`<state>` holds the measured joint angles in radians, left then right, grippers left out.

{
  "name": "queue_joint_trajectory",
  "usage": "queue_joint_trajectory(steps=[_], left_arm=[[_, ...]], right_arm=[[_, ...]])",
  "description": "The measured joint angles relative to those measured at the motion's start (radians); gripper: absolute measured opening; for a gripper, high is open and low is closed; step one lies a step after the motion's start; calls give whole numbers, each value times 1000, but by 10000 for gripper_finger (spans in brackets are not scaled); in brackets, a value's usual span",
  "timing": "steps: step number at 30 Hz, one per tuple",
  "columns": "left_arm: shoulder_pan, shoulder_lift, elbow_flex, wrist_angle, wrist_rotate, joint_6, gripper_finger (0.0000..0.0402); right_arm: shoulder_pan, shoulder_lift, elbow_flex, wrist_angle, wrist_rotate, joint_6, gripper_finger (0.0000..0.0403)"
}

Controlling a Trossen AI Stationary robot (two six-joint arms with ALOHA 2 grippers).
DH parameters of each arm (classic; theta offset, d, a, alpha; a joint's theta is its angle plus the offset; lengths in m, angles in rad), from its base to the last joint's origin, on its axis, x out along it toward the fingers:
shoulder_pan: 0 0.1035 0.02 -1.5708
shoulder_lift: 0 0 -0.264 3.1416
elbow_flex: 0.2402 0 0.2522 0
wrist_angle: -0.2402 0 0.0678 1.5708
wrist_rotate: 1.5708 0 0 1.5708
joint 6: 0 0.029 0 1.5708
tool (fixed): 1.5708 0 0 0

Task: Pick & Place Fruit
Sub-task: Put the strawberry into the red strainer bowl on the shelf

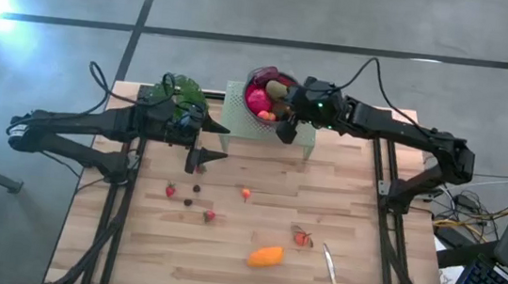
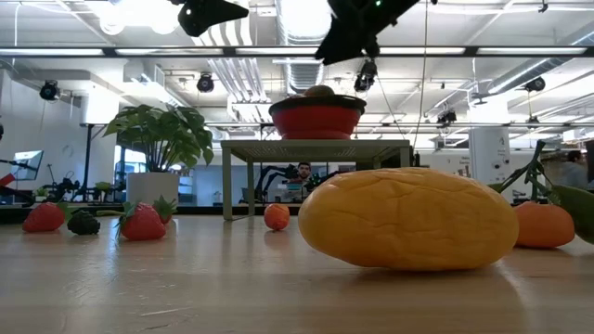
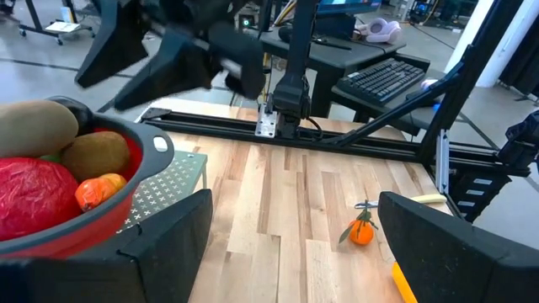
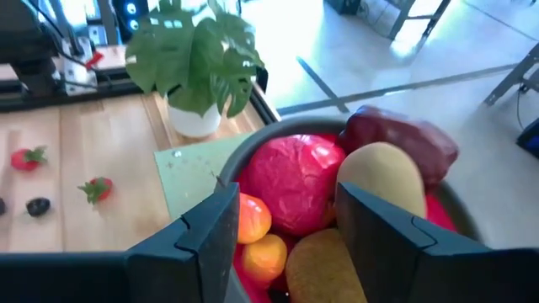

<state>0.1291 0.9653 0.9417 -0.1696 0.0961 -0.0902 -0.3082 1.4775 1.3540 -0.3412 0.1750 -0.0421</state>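
Observation:
A red bowl stands on a pale perforated stand at the table's far edge. It holds a pink-red round fruit, a tan oval, a maroon piece, a brown oval and small orange ones. My right gripper hangs open just above the bowl's near side, nothing between its fingers. My left gripper waits open, left of the stand. On the table lie an orange oval, strawberries, dark berries and a small leafy orange.
A leafy potted plant stands left of the stand, behind my left arm. A slim pale utensil lies near the table's front right. Another small orange fruit sits mid-table. Bare wood lies between the loose fruit and the stand.

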Motion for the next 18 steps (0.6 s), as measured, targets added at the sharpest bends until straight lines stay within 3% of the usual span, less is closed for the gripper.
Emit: queue_joint_trajectory(steps=[9, 18], left_arm=[[0, 0, 0, 0, 0, 0, 344], [0, 0, 0, 0, 0, 0, 344]], right_arm=[[16, -109, 0, -62, 0, 19, 158], [23, -221, -1, -334, 1, 69, 123]])
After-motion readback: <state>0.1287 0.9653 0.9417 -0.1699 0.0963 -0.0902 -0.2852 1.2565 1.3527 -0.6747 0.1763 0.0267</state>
